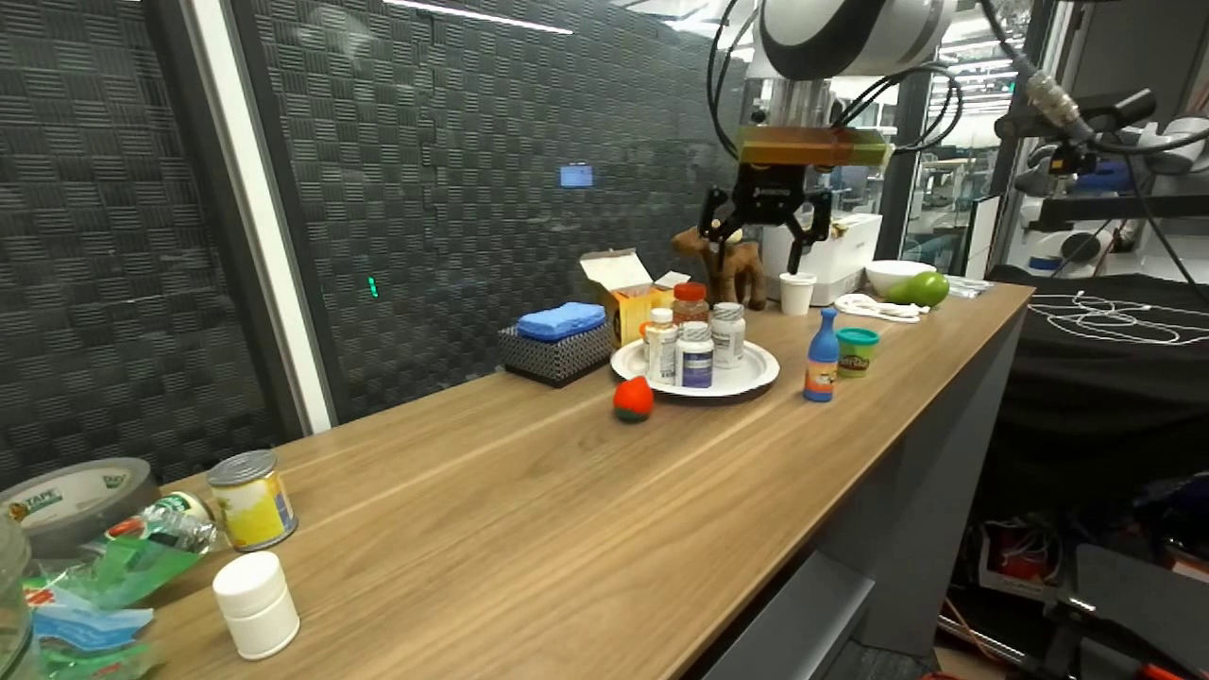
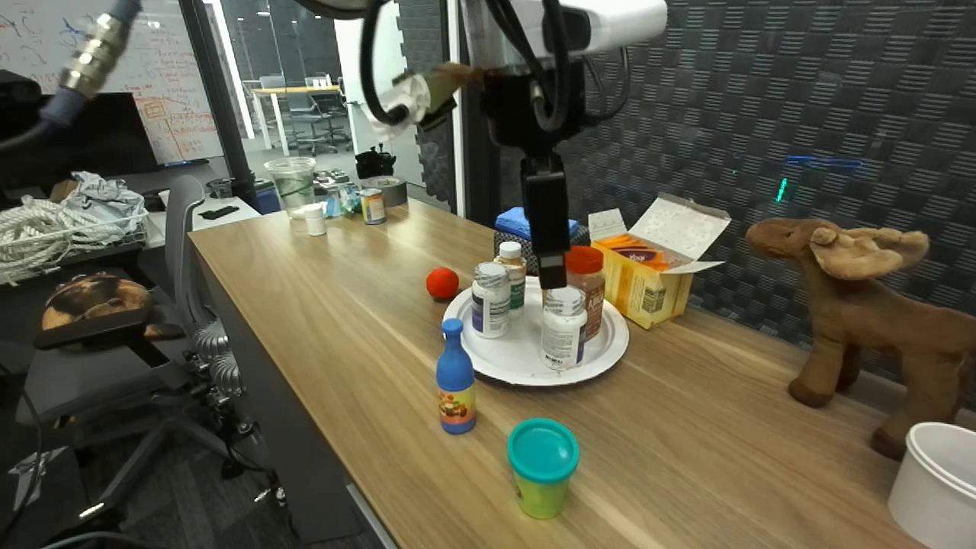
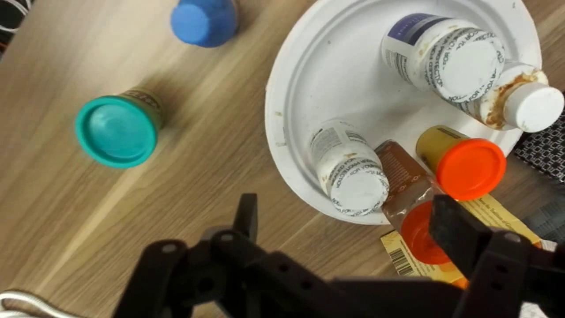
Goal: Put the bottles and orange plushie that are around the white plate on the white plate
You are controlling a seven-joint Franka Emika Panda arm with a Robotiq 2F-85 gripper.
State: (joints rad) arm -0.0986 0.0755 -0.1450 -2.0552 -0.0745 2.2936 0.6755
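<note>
Several bottles stand upright on the white plate: a white bottle with a blue label, a white-capped one, another white one near the rim, and a red-capped brown one. A small orange-lidded tub is among them, mostly hidden in the exterior views. The blue bottle stands on the table beside the plate. The orange plushie rests on the table just off the plate's rim, outside the wrist view. My gripper is open above the plate area, nothing between its fingers.
A teal-lidded tub stands near the blue bottle. Behind the plate are an open yellow box and a dark box with a blue cloth. A brown plush moose and a white cup stand farther along. A white jar sits at the far end.
</note>
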